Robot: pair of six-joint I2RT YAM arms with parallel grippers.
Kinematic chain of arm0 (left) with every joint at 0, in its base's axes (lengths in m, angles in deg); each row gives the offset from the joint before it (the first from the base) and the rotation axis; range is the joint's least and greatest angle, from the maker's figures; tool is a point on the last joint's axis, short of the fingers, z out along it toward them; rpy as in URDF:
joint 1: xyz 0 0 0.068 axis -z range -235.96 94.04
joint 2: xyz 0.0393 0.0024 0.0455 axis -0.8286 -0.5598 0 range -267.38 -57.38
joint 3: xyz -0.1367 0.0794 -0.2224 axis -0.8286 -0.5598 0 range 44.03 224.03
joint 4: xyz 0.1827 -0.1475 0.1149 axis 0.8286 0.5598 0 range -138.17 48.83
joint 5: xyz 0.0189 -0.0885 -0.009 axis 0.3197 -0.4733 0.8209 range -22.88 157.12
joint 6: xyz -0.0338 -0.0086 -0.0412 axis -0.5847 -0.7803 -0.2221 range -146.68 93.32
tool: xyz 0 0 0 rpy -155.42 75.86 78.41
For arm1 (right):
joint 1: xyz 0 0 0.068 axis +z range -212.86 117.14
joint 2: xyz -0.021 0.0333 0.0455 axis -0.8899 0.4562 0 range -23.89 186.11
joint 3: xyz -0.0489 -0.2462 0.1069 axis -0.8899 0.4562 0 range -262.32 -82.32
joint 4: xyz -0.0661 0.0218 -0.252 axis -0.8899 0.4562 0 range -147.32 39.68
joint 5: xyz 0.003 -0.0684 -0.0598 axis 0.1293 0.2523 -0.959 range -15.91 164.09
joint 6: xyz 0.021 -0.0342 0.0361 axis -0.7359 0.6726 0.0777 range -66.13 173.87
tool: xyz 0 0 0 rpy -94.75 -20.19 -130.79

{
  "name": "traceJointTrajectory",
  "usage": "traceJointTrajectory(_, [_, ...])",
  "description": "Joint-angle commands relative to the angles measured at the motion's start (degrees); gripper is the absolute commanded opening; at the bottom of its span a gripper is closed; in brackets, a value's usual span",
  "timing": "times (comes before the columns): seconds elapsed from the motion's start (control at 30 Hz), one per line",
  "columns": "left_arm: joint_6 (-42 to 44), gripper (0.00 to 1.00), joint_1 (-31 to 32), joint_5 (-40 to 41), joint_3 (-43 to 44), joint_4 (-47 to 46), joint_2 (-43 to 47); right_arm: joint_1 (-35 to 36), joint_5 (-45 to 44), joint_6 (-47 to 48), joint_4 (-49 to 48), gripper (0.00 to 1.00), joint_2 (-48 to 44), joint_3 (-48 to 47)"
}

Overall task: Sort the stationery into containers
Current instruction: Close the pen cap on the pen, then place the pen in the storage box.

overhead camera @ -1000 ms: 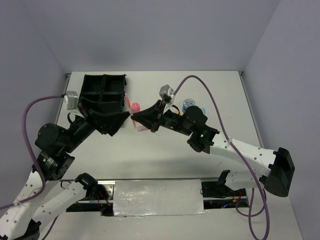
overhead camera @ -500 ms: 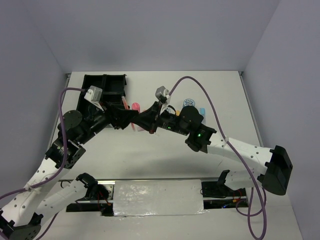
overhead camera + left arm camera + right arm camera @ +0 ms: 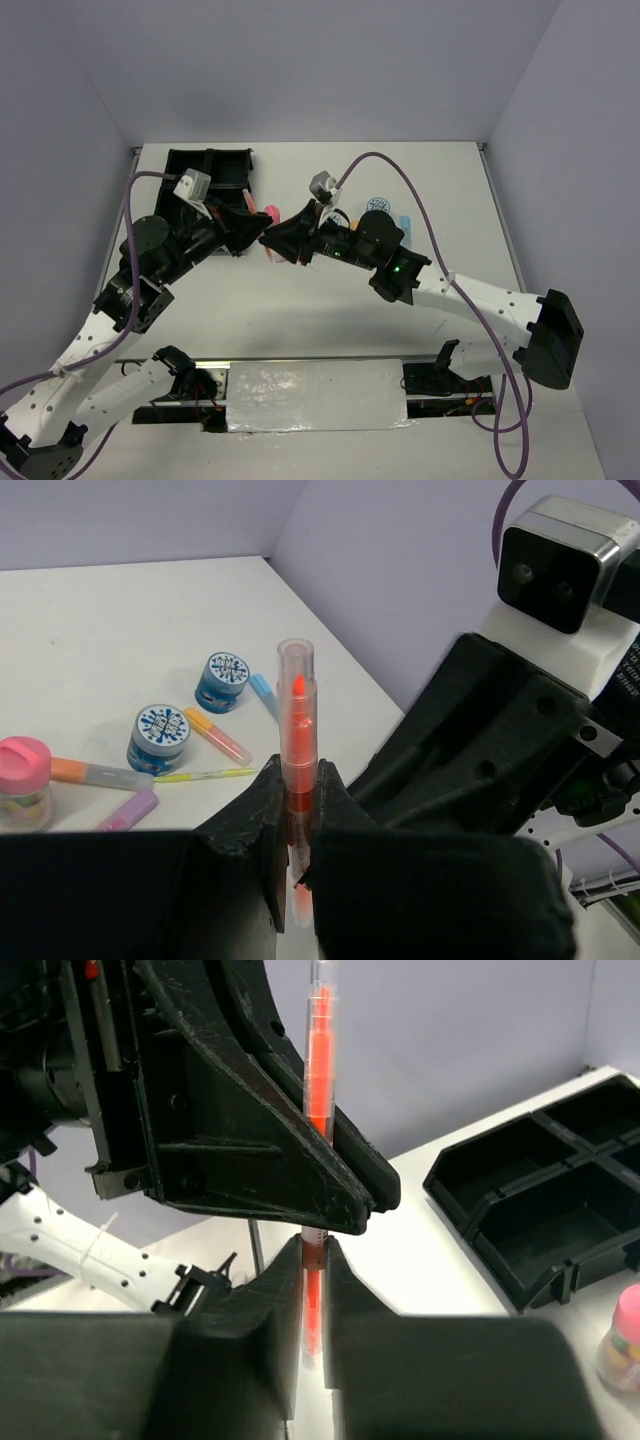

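The left gripper is clamping one thin orange pen [image 3: 297, 705] while the right gripper is letting go of it, above the white table [image 3: 330, 310]. The left gripper [image 3: 298, 780] is pinching the pen at its lower part, with both fingers [image 3: 262, 805] pressed against the barrel and the capped end standing up above them. The right gripper [image 3: 313, 1260] is releasing the same pen [image 3: 320, 1040] from the opposite side, and its jaws are opening around the barrel. In the top view the two grippers are meeting tip to tip near the middle of the table, the left gripper [image 3: 255, 232] touching or just beside the right gripper [image 3: 280, 240]. The pen itself is too small to make out there.

The black tray [image 3: 205, 172] is sitting at the far left of the table, near the left gripper, and its dividers [image 3: 560, 1185] are showing in the right wrist view. The remaining stationery is lying on the table beyond the grippers. Two blue-patterned tins [image 3: 228, 678] are standing near each other, with a light-blue marker [image 3: 263, 694] just beside the farther one and an orange marker [image 3: 216, 736] just beside the nearer one. A yellow-green pen [image 3: 205, 774] is lying flat in front of the nearer tin. A pink-capped tube [image 3: 22, 780] is standing upright at the left edge of the left wrist view.
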Motion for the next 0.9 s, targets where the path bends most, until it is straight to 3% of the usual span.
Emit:
traceJointTrajectory(0.0, [1.9,0.00,0.0,0.3,3.2,0.6,-1.9,0.0,2.8,0.7,-1.8,0.35,-0.1,-0.8])
traceJointTrajectory(0.03, [2.4,0.00,0.0,0.5,3.4,0.9,-2.2,0.0,4.3,1.2,-1.2,0.79,-0.4,-0.6])
traceJointTrajectory(0.07, [2.7,0.00,0.0,0.8,3.6,1.2,-2.6,0.0,4.4,1.4,-1.0,0.94,-1.2,-0.3])
traceJointTrajectory(0.1, [2.9,0.00,0.0,0.8,3.7,1.2,-3.0,0.0,4.1,1.7,-0.8,0.98,-1.8,1.0])
traceJointTrajectory(0.4, [7.1,0.00,-0.1,9.0,6.1,4.8,-6.5,-3.7,0.5,1.1,1.5,1.00,-14.1,12.7])
traceJointTrajectory(0.53, [6.7,0.00,-0.2,10.0,3.6,2.1,-6.8,-4.5,-1.4,2.3,4.4,1.00,-21.3,17.8])
traceJointTrajectory(0.57, [6.6,0.00,-0.3,13.5,3.2,1.7,-7.0,-4.7,-1.9,2.6,5.3,1.00,-24.0,19.2])
traceJointTrajectory(0.7, [6.5,0.00,-3.3,19.7,5.8,1.2,-14.2,-4.9,-5.8,2.3,9.4,1.00,-30.6,21.6])
traceJointTrajectory(0.87, [5.9,0.00,-10.2,19.3,15.7,1.0,-25.8,-5.0,-6.5,2.4,12.0,1.00,-36.1,24.1])
